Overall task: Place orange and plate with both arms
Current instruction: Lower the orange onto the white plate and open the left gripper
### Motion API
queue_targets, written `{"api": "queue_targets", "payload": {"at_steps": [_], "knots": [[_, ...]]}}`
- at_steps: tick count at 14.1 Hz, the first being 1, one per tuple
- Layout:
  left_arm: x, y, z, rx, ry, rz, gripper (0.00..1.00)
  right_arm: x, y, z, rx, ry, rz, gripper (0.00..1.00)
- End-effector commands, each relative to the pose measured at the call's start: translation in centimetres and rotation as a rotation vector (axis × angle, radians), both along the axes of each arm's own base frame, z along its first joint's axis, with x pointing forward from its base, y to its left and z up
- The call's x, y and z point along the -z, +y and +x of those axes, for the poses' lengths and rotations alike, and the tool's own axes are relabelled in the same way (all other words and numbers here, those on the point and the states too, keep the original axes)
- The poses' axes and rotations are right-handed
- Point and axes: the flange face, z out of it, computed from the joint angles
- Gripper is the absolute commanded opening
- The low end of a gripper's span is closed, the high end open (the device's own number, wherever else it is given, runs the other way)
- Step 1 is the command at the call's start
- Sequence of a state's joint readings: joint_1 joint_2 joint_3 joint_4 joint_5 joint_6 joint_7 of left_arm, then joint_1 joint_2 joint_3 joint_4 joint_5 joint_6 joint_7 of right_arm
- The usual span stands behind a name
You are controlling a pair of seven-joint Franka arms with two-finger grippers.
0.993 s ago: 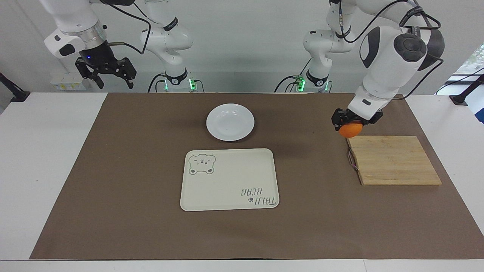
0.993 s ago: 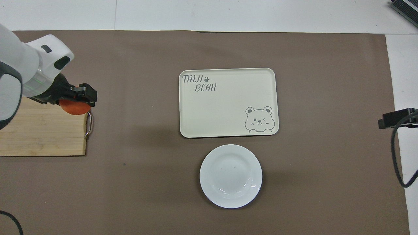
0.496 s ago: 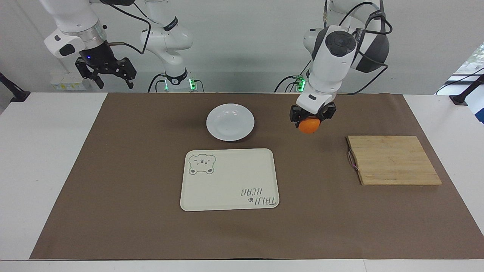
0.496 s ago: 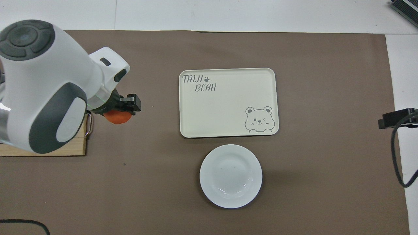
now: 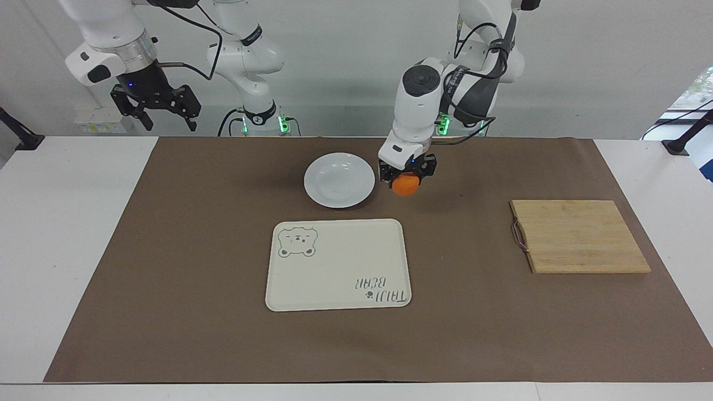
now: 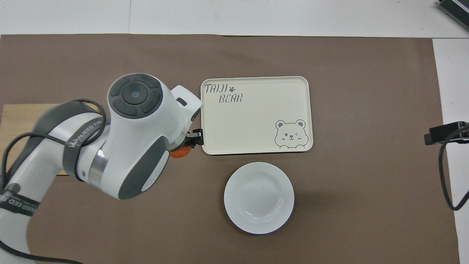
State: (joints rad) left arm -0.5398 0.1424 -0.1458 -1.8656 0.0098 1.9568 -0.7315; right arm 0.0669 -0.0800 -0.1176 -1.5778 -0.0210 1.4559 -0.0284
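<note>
In the facing view, at the upper left of the frame, you see the right claw [image 5: 155, 106] waiting in the air over the bench [image 5: 67, 234] edge, its fingers spread wide; the overhead view shows only a dark tip of it at its right edge, too little to read. Moving toward the frame's centre, the plate [image 5: 339, 180] lies bare on the brown mat [image 5: 195, 250], with the tray [image 5: 338, 264] directly below it in the frame. The tray carries a bear drawing and the words "TAIJI BEAR", upside down here and upright in the overhead view. Just right of the plate, the left claw [image 5: 407, 177] grips the orange [image 5: 406, 185], held in the air above the mat beside the plate's rim. At the right of the frame lies the wooden board [image 5: 579, 236].

In the overhead view the left arm's bulk hides most of its claw [image 6: 190, 141]; you see only a sliver of orange [image 6: 178, 153] below it, by the tray's [image 6: 256, 115] lower left corner, up and left of the plate [image 6: 259, 198]. The arm band reads "WANJEED", and the arm covers much of the board [image 6: 22, 124].
</note>
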Motion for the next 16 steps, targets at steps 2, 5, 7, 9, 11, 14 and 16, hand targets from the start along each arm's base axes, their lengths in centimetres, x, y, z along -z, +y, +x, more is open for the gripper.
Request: {"api": "queue_targets", "payload": {"at_steps": [2,5,7,9,11,14,16], "knots": [[3.7,-2.0,-4.0,0.003,-0.043,-0.025,0.00,-0.3,0.0,-0.1,0.006,-0.001,0.014,1.00],[6.2,-4.7,-6.3,-0.002,-0.057,-0.046,0.00,-0.3,0.0,-0.1,0.007,-0.001,0.014,1.00],[6.9,-6.1,-7.2,-0.024,-0.066,-0.061,0.00,-0.3,0.0,-0.1,0.007,-0.001,0.014,1.00],[9.4,-9.0,-9.2,-0.047,-0.060,-0.071,0.00,-0.3,0.0,-0.1,0.007,-0.001,0.014,1.00],[11.3,-11.4,-10.8,-0.079,-0.071,-0.099,0.00,-0.3,0.0,-0.1,0.007,-0.001,0.014,1.00],[10.8,-11.8,-10.7,-0.091,-0.075,-0.099,1.00,-0.3,0.0,-0.1,0.006,-0.001,0.014,1.00],[9.6,-11.1,-9.4,-0.111,-0.080,-0.100,1.00,-0.3,0.0,-0.1,0.007,-0.003,0.014,1.00]]}}
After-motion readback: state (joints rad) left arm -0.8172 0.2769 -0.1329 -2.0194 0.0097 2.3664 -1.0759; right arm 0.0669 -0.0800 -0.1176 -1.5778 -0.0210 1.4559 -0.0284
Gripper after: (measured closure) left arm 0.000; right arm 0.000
